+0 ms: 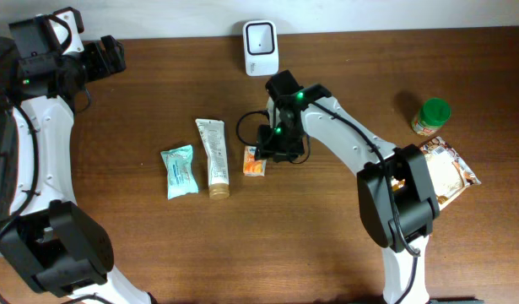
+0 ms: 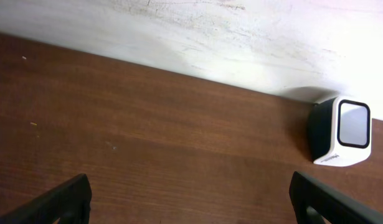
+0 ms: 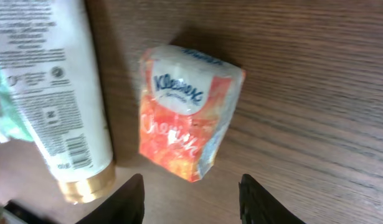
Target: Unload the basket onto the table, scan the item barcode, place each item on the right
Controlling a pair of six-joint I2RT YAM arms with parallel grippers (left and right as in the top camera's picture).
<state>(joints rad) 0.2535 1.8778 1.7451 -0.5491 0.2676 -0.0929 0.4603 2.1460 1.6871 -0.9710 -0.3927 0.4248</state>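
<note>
An orange and white Kleenex tissue pack (image 1: pixel 254 161) (image 3: pixel 188 127) lies flat on the brown table, near its middle. My right gripper (image 1: pixel 274 149) (image 3: pixel 191 200) hovers just over its right edge, open, and its dark fingers hold nothing. The white scanner (image 1: pixel 260 46) (image 2: pixel 344 132) with its dark-rimmed window stands at the table's back edge against the wall. My left gripper (image 1: pixel 116 55) (image 2: pixel 191 202) is at the far back left, wide open and empty, facing along the table toward the scanner.
A white tube with a gold cap (image 1: pixel 213 158) (image 3: pixel 54 93) lies just left of the tissue pack, and a teal packet (image 1: pixel 180 171) left of that. A green-lidded jar (image 1: pixel 431 116) and a snack bag (image 1: pixel 447 173) sit at the right.
</note>
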